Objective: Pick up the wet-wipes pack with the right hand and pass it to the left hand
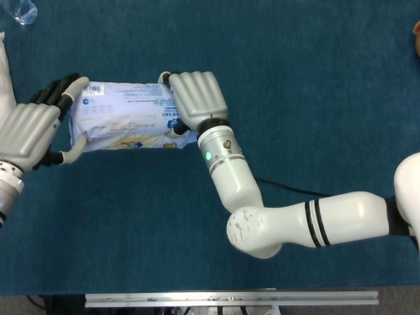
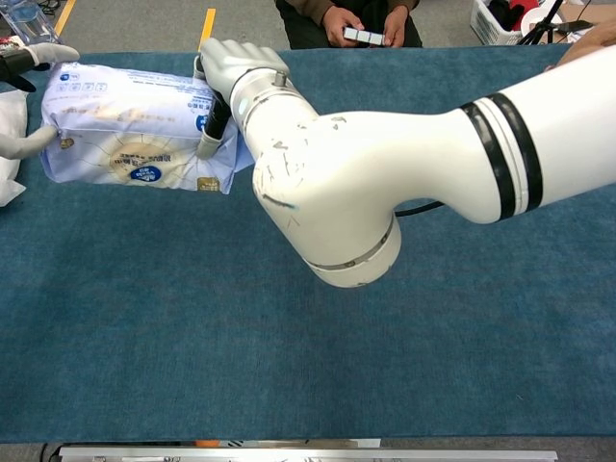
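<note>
The wet-wipes pack (image 1: 121,125) (image 2: 130,130), white and blue, hangs level above the blue table cover. My right hand (image 1: 193,98) (image 2: 231,72) grips its right end, fingers on the far side and thumb on the near side. My left hand (image 1: 33,128) sits at the pack's left end. Its fingers (image 1: 65,88) (image 2: 38,53) reach along the far edge and its thumb (image 1: 72,146) (image 2: 24,144) touches the near edge. The left fingers are still spread and not closed around the pack.
A clear water bottle (image 1: 16,10) (image 2: 34,24) stands at the far left corner, beside a white bag (image 1: 5,65) (image 2: 10,144). A seated person (image 2: 361,19) is behind the table. A black cable (image 1: 289,189) trails by my right arm. A metal rail (image 1: 230,298) runs along the near edge.
</note>
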`<move>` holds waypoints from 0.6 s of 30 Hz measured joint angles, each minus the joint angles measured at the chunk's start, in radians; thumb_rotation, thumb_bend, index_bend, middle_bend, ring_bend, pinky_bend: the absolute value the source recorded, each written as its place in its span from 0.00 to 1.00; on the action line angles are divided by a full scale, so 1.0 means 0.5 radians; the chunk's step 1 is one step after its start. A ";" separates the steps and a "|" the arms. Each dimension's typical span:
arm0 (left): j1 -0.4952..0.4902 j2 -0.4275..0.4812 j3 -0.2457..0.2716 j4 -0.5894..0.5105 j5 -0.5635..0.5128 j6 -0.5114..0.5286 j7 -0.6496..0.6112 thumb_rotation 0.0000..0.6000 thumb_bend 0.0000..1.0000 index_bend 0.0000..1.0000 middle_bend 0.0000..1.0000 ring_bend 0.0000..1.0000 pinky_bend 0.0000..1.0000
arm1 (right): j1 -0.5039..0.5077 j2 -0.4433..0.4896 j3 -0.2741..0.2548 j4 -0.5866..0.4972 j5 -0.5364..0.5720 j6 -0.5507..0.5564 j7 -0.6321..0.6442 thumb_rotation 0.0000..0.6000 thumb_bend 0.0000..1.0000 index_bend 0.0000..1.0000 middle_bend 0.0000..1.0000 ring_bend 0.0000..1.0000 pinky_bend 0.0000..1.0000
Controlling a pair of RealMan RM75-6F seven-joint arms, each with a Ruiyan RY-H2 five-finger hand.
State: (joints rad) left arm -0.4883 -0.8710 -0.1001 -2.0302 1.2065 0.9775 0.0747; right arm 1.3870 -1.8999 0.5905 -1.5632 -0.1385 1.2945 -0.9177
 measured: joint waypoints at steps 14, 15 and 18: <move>-0.003 -0.054 -0.037 -0.005 -0.102 0.062 -0.045 1.00 0.22 0.28 0.20 0.35 0.61 | -0.011 -0.024 0.019 -0.035 -0.089 0.018 0.068 1.00 0.27 0.63 0.57 0.65 0.73; -0.002 -0.055 -0.038 -0.005 -0.105 0.065 -0.047 1.00 0.22 0.31 0.23 0.38 0.64 | -0.012 -0.025 0.019 -0.035 -0.094 0.019 0.071 1.00 0.27 0.63 0.57 0.65 0.73; -0.002 -0.053 -0.038 -0.008 -0.114 0.057 -0.055 1.00 0.22 0.37 0.29 0.45 0.69 | -0.016 -0.032 0.020 -0.032 -0.115 0.022 0.090 1.00 0.27 0.63 0.57 0.65 0.73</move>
State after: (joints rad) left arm -0.4893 -0.8975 -0.1189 -2.0344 1.1494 1.0060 0.0471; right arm 1.3791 -1.9157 0.6006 -1.5792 -0.1961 1.3054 -0.8728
